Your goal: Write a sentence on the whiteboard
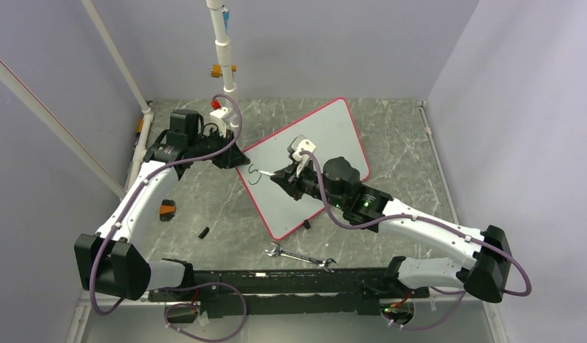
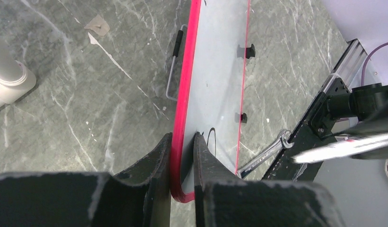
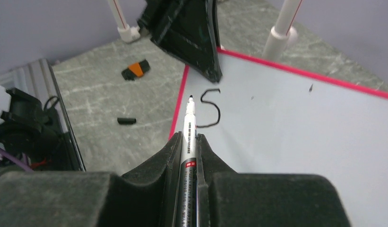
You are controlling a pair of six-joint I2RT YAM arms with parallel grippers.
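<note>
Whiteboard [image 1: 326, 132], lone black "S" [image 3: 210, 105], marker [image 3: 189, 116] in right claw [image 3: 189, 139]

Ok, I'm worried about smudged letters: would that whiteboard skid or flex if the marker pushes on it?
Probably stiff: the whiteboard shows a straight rim. Likely light and apt to skid on its small feet over the smooth table, so the left gripper clamped on its corner should steady it.
</note>
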